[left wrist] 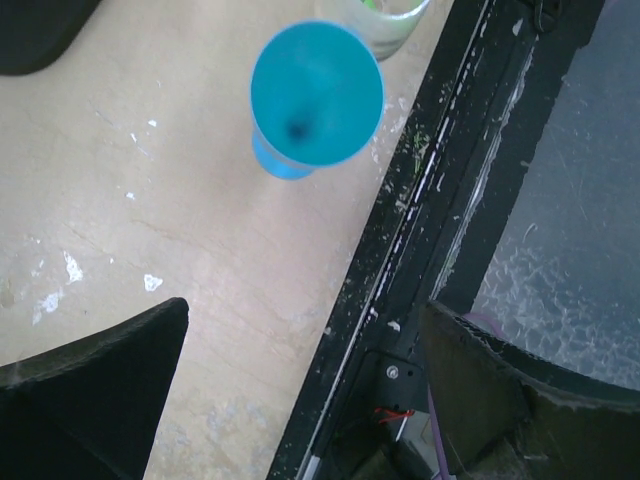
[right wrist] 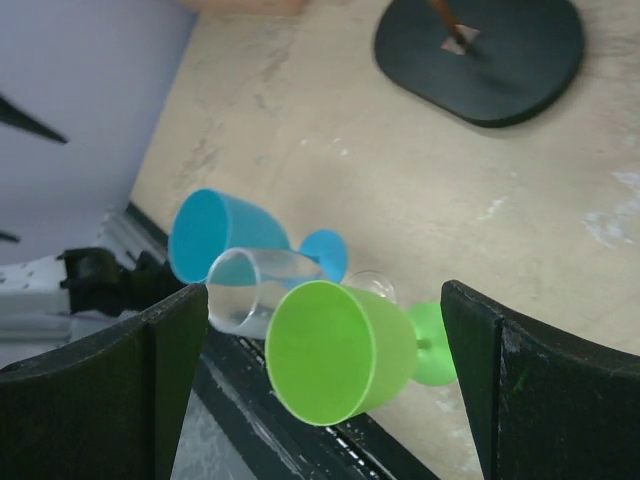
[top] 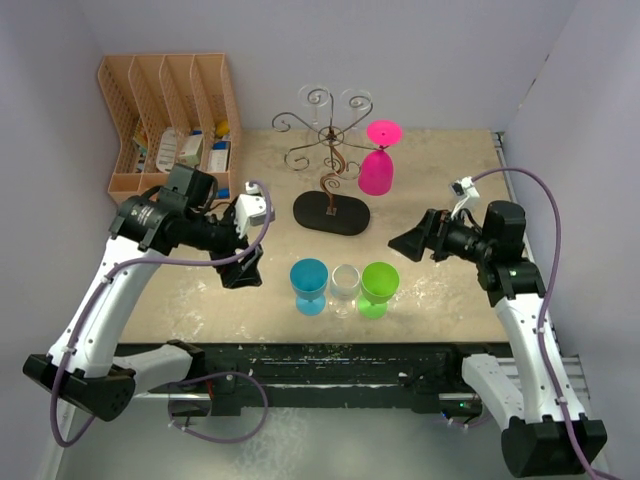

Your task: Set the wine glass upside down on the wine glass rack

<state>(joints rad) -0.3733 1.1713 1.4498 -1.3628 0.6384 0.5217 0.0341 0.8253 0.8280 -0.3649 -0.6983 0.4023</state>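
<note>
Between my two sets of jaws, near the front edge of the table [top: 440, 170], three glasses stand upright in a row, close side by side: a blue glass [top: 309, 285] nearest the left jaws, a clear glass [top: 345, 288] in the middle, and a green glass [top: 379, 288] nearest the right jaws. I see the left jaws standing wide apart with nothing between them. From the left wrist camera the two dark fingers [left wrist: 90, 390] frame the bottom corners, and the blue glass [left wrist: 316, 95] sits ahead of them, apart from both, its open mouth facing the lens. The right jaws are likewise spread wide and hold nothing. In their own view the green glass [right wrist: 335, 350] lies ahead, between the fingers [right wrist: 540, 380], with the clear glass [right wrist: 250, 290] and blue glass [right wrist: 215, 235] beyond it. Farther out from both sets of jaws stands the rack [top: 330, 150] on its black oval base [top: 332, 213], well apart from the row. A pink glass [top: 378, 160] hangs upside down on the rack's arm on the right-jaw side, foot up and bowl down. I cannot tell whether its rim touches the table. Beyond the left jaws, in the far corner, is a peach organizer [top: 170, 120].
</note>
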